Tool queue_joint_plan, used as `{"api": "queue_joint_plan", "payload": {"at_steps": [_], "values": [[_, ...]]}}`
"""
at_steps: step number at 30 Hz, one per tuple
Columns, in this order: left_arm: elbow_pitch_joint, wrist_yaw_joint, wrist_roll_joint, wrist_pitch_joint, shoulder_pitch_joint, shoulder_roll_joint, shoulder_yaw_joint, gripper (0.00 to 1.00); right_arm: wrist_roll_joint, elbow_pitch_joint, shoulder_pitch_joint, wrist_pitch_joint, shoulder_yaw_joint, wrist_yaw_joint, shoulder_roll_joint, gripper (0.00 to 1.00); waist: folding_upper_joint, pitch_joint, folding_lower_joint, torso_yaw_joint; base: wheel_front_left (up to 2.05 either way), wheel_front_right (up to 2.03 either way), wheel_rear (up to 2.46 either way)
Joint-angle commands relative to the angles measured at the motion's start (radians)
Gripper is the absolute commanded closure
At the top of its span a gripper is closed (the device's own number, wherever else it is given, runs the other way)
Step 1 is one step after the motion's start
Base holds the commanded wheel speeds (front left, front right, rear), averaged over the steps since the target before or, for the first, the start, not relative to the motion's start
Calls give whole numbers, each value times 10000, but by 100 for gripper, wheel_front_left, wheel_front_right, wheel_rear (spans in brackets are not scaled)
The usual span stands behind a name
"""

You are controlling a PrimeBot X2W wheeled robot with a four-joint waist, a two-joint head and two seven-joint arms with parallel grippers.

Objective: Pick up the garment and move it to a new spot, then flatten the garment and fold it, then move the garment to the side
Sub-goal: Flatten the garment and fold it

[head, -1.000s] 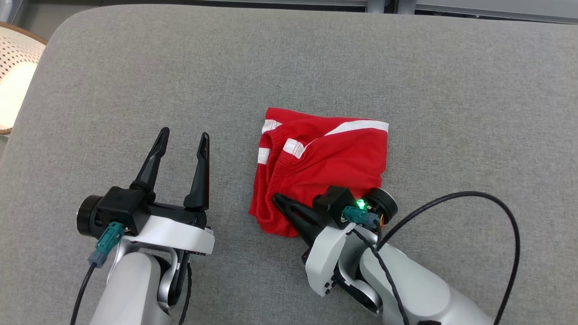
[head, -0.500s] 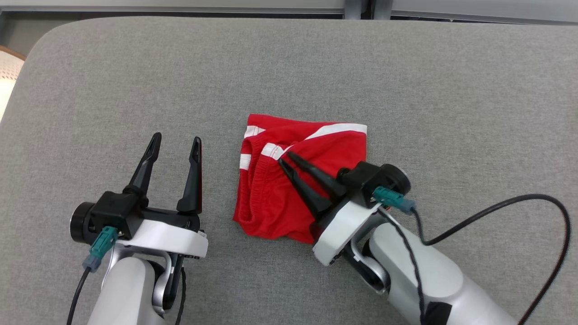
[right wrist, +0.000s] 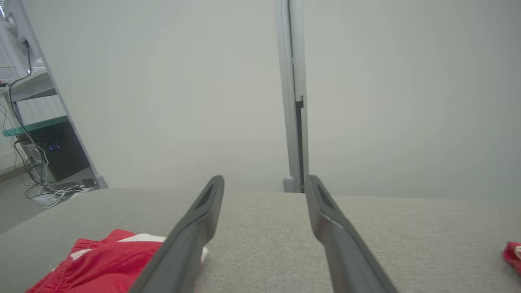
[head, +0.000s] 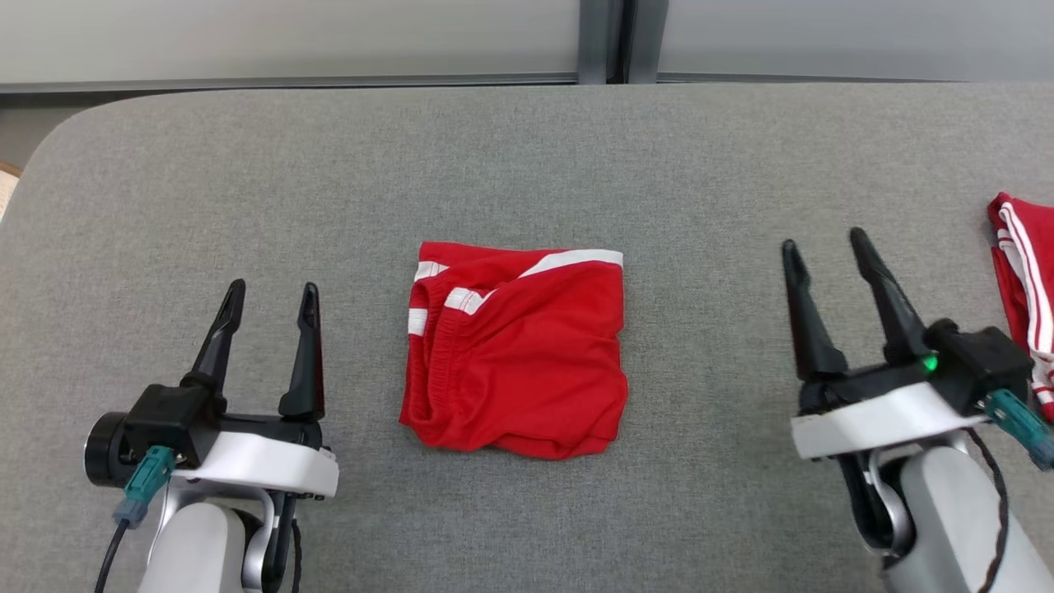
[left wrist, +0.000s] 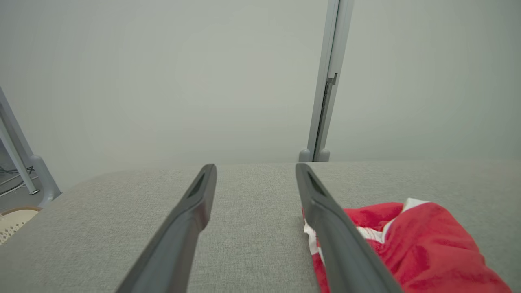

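Shorts: the red shorts (head: 515, 354) lie folded into a rough square at the centre of the frame, on the grey pad (head: 247, 165).
Left: my left gripper (head: 273, 287) sits lower left, fingers spread, holding nothing.
Right: my right gripper (head: 824, 240) sits lower right, spread and empty, well apart from the shorts.
Why: I judge the fold done, so only the move aside remains.
Right edge: another red cloth (head: 1021, 272).
Writing: none readable.

Grey padded surface (head: 247, 165); folded garment (head: 519, 362) centred; striped red cloth (head: 1021, 272) at edge.
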State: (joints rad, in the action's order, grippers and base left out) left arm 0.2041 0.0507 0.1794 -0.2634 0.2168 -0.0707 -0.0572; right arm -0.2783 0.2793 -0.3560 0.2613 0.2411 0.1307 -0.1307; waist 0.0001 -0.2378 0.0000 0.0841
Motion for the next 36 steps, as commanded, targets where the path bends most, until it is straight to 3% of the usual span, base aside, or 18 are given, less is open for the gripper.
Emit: {"api": "queue_joint_plan", "payload": {"at_steps": [1,10,23,36], "values": [[-23,-44,-23,-11,-183,-112,120,0,245,-402,563,-100,-621,-1,-57,0,-1,201,0,-118,0,0,0],[58,-90,46,-12,-863,-290,307,0,694,-1571,2273,-912,-1790,-1,41,0,-1,954,0,-351,0,0,0],[42,-241,54,396,-2119,-506,198,0,796,-2621,4069,-1937,-2006,-1,217,0,-1,2382,0,-566,0,0,0],[-270,-367,112,741,-2651,-668,103,0,1042,-3245,4624,-2503,-2110,-1,314,0,-1,2658,0,-581,0,0,0]]}}
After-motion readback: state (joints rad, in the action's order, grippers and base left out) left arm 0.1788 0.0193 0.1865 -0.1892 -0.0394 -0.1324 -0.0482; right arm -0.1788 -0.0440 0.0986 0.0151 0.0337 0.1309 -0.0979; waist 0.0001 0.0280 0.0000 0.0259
